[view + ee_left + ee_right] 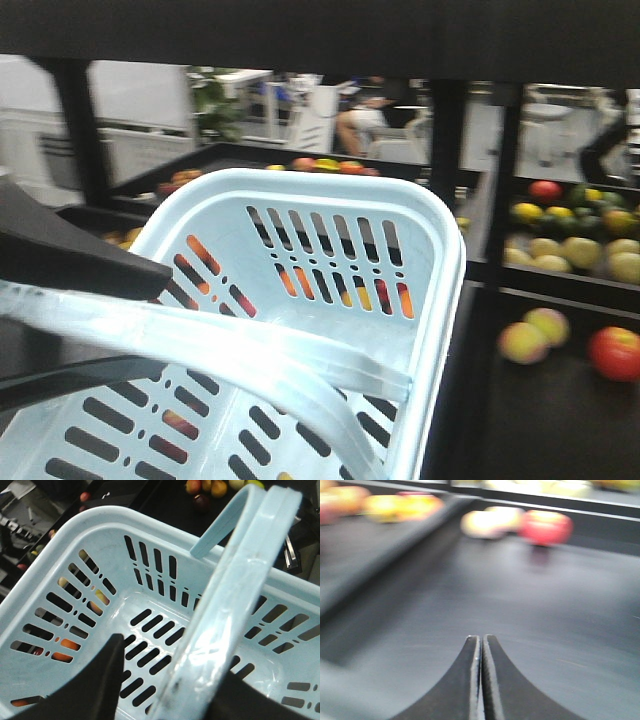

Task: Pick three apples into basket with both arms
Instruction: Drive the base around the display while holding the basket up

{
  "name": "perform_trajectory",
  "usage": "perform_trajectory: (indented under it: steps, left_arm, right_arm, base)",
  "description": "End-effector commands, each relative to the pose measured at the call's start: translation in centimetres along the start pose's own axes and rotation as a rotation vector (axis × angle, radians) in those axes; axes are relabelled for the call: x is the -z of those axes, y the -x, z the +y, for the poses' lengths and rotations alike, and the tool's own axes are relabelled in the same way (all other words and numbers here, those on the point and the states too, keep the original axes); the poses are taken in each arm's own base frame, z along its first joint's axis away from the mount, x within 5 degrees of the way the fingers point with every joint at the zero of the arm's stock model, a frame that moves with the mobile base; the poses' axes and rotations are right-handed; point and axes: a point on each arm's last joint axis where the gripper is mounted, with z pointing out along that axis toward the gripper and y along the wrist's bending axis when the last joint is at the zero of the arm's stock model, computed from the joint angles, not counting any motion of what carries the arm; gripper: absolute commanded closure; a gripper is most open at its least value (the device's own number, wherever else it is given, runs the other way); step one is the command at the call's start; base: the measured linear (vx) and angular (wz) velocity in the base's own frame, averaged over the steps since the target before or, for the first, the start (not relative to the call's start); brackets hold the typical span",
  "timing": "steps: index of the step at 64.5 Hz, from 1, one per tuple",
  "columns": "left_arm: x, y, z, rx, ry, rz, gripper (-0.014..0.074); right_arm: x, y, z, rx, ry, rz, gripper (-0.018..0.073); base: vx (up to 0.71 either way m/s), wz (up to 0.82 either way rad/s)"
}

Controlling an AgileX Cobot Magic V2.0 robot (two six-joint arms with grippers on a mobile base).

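Your pale white-blue plastic basket (440, 260), with its rows of narrow vertical slots and thick rounded rim, sits directly under the left tool and fills most of the front view and the left wrist view. The flat black table (545, 630) stretches out beneath and ahead of the right tool. A raised black divider (395, 545) runs along that tool's left side.

The basket's broad pale-blue handle (235, 580) rises over the basket and runs between the left tool's (172, 675) two black fingers (95, 685). They stand one on each side of the handle and grip it.

The right tool (481, 638) sits low over the table with its two black fingers pressed flat together and nothing between them.

Ahead of the right tool and well apart from it, a round red apple (614, 352) lies on the table. Two paler apples with a yellow-green blush (523, 342) lie to its left, touching each other. All three are outside the basket, off to the left tool's right.
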Motion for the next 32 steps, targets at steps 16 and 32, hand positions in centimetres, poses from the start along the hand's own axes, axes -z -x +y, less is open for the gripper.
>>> perform_trajectory:
  steps: [16, 32]
  left_arm:
    - [1.27, 1.89, 0.13, -0.001, 0.069, -0.114, 0.0604]
    - [1.31, 1.91, 0.10, -0.001, 0.070, -0.115, 0.0604]
  right_arm:
    - [0.05, 0.69, -0.04, 0.003, -0.006, -0.074, 0.0561]
    - [0.05, 0.69, -0.04, 0.003, -0.006, -0.074, 0.0561]
  base:
    - [-0.19, 0.92]
    - [-0.17, 0.95]
